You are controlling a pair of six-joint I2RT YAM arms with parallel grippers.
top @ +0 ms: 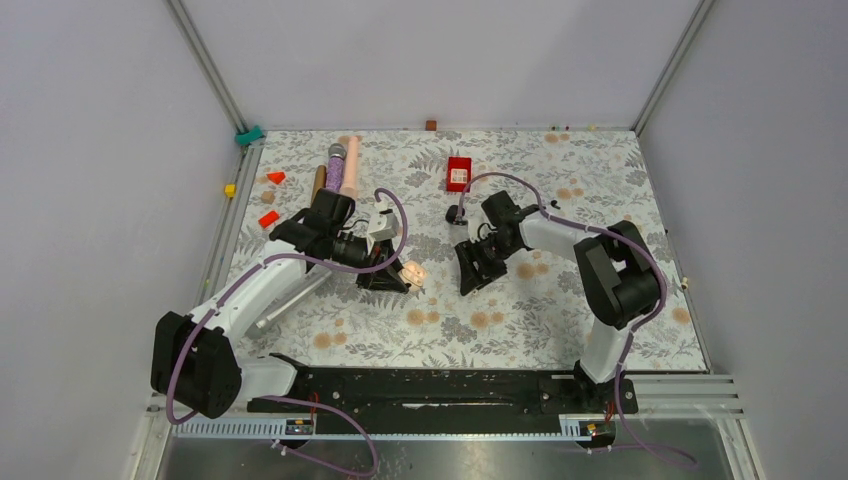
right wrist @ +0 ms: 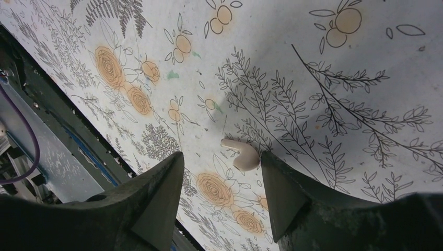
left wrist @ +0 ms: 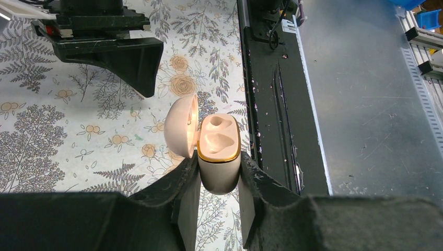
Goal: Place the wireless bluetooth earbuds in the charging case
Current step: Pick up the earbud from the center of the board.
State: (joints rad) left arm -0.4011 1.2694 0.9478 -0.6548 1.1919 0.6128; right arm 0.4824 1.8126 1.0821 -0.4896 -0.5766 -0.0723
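Whitish case: clamping it in left gripper, lid open, both sockets empty. Hovering right gripper spread wide over floral table, straddling whitish earbud lying between fingers.

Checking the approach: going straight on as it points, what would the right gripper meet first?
Likely the whitish earbud, lying on the table between the open fingers of the right gripper; depth is unclear.

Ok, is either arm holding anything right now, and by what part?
The left gripper grips the open charging case by the sides of its lower body. The right gripper holds nothing; a whitish earbud lies on the table between its open fingers.
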